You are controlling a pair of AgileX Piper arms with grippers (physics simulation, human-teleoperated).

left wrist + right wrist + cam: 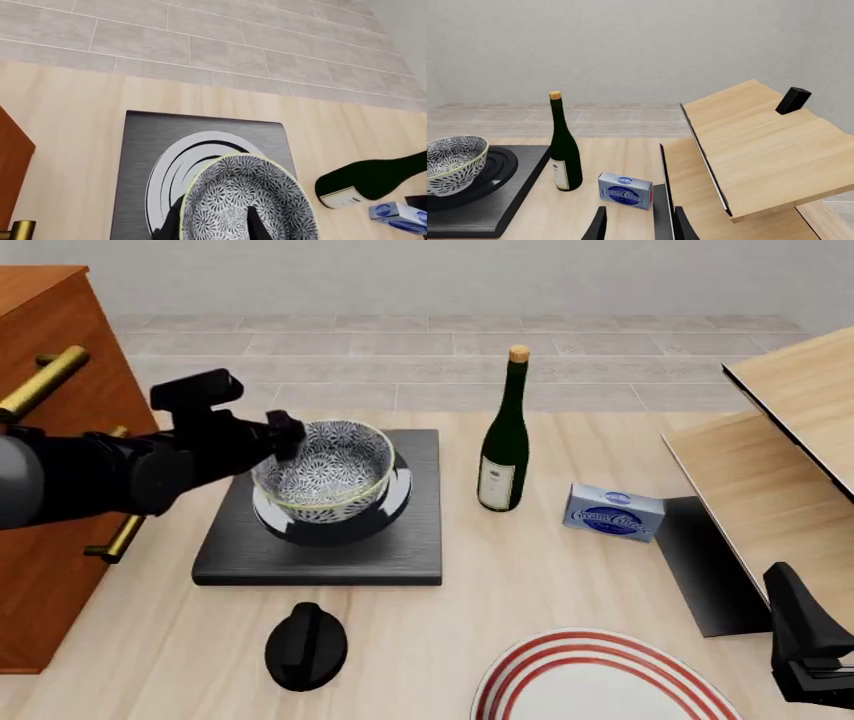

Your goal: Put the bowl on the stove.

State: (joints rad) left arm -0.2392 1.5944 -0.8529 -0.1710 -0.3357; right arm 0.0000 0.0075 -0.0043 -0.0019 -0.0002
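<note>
While the open left claw point(283, 436) straddles its pale rim, one finger inside and one outside, the bowl point(324, 483) sits over the stove point(320, 545), mouth up and slightly tilted; contact with the rings is unclear. Bowl: round, deep, glossy dark shell, blue-white floral lining. Stove: flat black square slab, concentric silver rings, on the pale wood surface point(561, 570). Right claw point(639, 225): fingers spread, holding nothing, well apart.

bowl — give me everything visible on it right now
The bowl is round and deep, looks like glazed ceramic: dense dark-blue-and-white floral inside, pale yellowish rim, dark glossy outside. It's upright over the stove burner rings, though whether its base touches is unclear. The open left gripper straddles its rim, one finger inside, one outside. Nothing is inside it.
</note>
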